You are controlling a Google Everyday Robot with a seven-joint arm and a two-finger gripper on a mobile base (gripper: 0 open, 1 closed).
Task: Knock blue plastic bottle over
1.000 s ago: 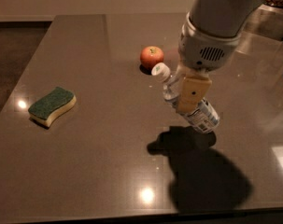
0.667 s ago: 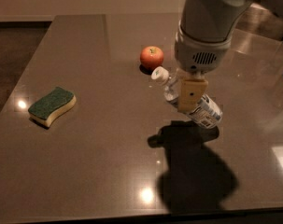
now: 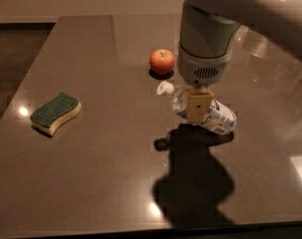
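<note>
Bottle is well over on its side, right of the counter's middle. Its white cap points toward the far left corner and its base toward the near right corner. The gripper hangs straight down from the arm and sits across the bottle's middle, hiding that part. Whether it is clamped on the bottle, spread, or only pressing against it cannot be told. It is also unclear whether the bottle rests fully on the surface.

Judging by how flat it lies, the knocking-over looks done or nearly so. The gripper's spot at mid-body fits a sideways push.

An apple stands just behind the cap, toward the far edge, close enough to be nudged if the bottle rolls that way. A sponge lies well apart near the left edge. Open counter stretches toward the near edge and the right edge, so lifting straight up looks safest.
</note>
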